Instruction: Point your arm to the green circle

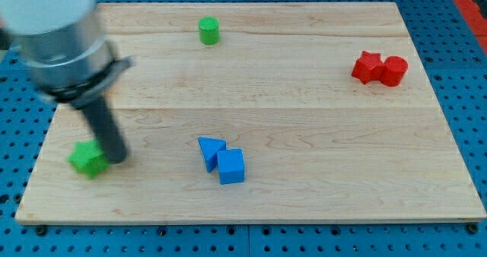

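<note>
My tip (116, 158) rests at the worktop's (319, 173) near left, touching a green star-like block (87, 159), holding nothing as a bare rod, while the green circle (208, 30) sits well apart at the far edge.

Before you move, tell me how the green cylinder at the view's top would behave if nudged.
The green cylinder stands on its flat end, squat, so it would probably slide rather than tip or roll. It looks small and rigid, likely light. The wooden board looks smooth, so it may skid off line. My tip sits far off, beside the green star-like block.
</note>
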### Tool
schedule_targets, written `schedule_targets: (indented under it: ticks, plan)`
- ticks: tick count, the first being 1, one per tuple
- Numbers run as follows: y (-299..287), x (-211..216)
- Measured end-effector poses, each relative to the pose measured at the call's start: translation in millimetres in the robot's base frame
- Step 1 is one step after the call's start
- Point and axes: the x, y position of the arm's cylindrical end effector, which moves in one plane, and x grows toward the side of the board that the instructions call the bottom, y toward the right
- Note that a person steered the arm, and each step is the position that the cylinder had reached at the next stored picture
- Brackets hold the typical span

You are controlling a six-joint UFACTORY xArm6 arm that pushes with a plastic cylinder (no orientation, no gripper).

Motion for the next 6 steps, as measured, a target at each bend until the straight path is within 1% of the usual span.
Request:
schedule_targets:
  ticks: [1, 2, 3, 4, 5, 6]
  plan:
    - [-1, -16]
    - [83, -105]
    - [194, -187]
    - [244, -268]
    - [209, -311]
    - [146, -307]
